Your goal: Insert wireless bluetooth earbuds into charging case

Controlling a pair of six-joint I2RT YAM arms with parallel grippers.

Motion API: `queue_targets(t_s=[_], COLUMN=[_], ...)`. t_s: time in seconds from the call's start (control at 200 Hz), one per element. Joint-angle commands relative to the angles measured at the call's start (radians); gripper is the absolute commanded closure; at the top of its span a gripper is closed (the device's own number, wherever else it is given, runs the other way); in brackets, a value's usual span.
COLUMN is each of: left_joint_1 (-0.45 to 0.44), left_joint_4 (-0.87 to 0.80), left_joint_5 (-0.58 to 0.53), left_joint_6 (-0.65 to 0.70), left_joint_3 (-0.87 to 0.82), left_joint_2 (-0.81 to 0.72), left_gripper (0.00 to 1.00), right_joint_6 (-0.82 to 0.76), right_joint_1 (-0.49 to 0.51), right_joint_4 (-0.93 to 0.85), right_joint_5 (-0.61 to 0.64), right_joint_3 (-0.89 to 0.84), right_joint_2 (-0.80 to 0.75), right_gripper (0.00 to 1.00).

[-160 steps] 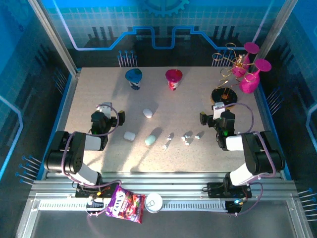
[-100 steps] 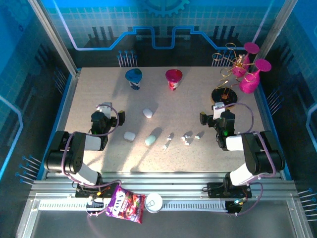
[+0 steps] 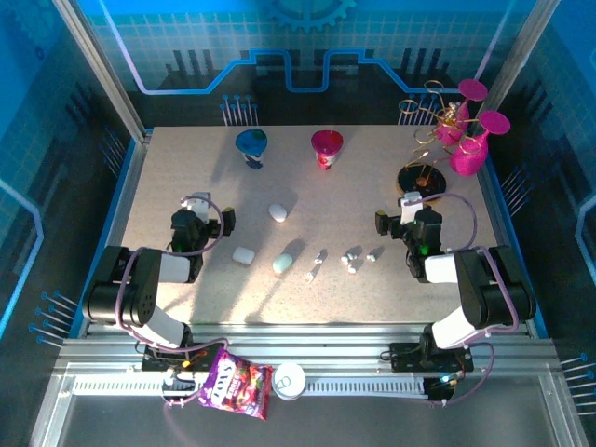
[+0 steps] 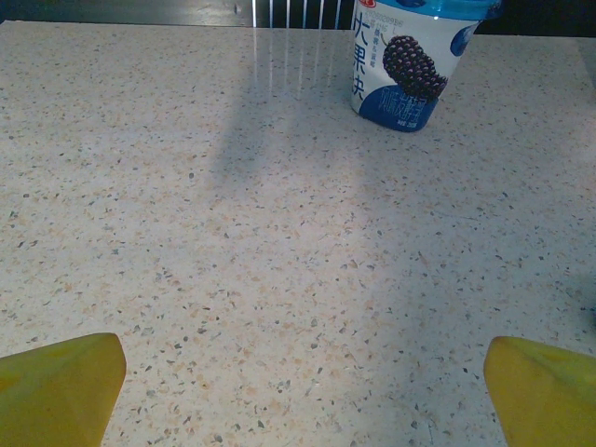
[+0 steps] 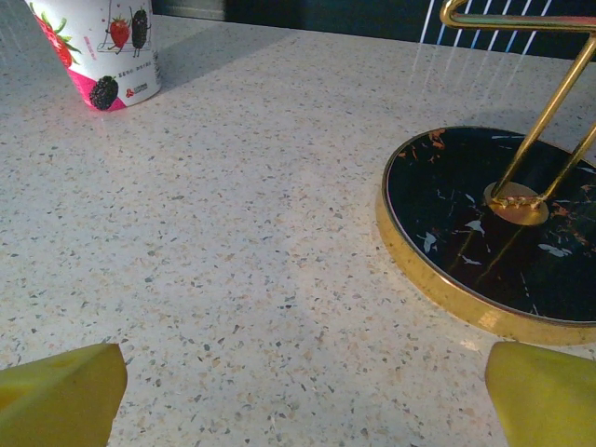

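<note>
I have both arms folded low at the near edge, elbows tucked back and forearms reaching forward over the desk (image 3: 168,168). The left gripper (image 4: 303,349) hangs close above the speckled, stone-look surface. Its yellow fingers (image 4: 56,386) are spread wide with nothing between them. Ahead of it stands a blue-lidded yoghurt cup (image 4: 410,60) printed with blackberries.

The right gripper (image 5: 305,354) holds the same low, level pose, its fingers (image 5: 60,391) equally wide and empty. It faces a pink berry-printed cup (image 5: 98,51) and the round black base (image 5: 494,223) of a stand. The base is glossy, marbled and rimmed in gold, with thin gold rods rising from it.

From overhead I see the earbuds (image 3: 351,259) lying in a loose row on the desk between the two arms. They are tiny pale stemmed pieces, well apart from both sets of fingers. Just left of them rests a smooth mint case (image 3: 282,264), pebble-shaped, with a white case (image 3: 244,254) beside that and another white case (image 3: 277,212) farther back. Two magenta stemmed glasses (image 3: 470,140) are on the stand's rods.
</note>
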Motion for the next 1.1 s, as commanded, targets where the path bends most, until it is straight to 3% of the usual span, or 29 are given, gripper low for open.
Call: queue_targets(t_s=[0.0, 0.11, 0.23, 0.355, 0.535, 0.795, 0.956, 1.096], left_joint_1=[-0.015, -0.061, -0.135, -0.186, -0.243, -0.243, -0.243, -0.242], left_joint_4=[0.011, -0.097, -0.278, -0.514, -0.853, -1.15, -1.183, -1.208], left_joint_5=[-0.015, -0.061, -0.1, -0.108, -0.018, 0.083, 0.065, 0.055], left_joint_6=[0.005, 0.048, 0.115, 0.069, -0.012, -0.125, -0.146, -0.166], left_joint_3=[-0.006, -0.004, 0.027, 0.102, 0.237, 0.342, 0.311, 0.288], left_joint_2=[-0.064, -0.18, -0.327, -0.453, -0.599, -0.685, -0.711, -0.746], left_gripper=[0.01, 0.01, 0.01, 0.01, 0.01, 0.01, 0.01, 0.01], right_joint_6=[-0.011, -0.024, -0.045, 0.028, 0.037, 0.045, 0.043, 0.041], right_joint_1=[-0.005, 0.007, 0.032, 0.064, 0.263, 0.54, 0.604, 0.617], right_joint_4=[0.046, -0.016, -0.21, -0.399, -0.623, -0.687, -0.734, -0.832], right_joint_5=[0.002, 0.016, 0.012, -0.046, -0.013, -0.003, -0.028, -0.025], right_joint_3=[0.009, 0.009, 0.057, 0.121, 0.262, 0.492, 0.671, 0.822], right_joint_2=[-0.006, -0.081, -0.205, -0.313, -0.344, -0.101, 0.115, 0.283], right_gripper=[0.0, 0.0, 0.0, 0.0, 0.0, 0.0, 0.0, 0.07])
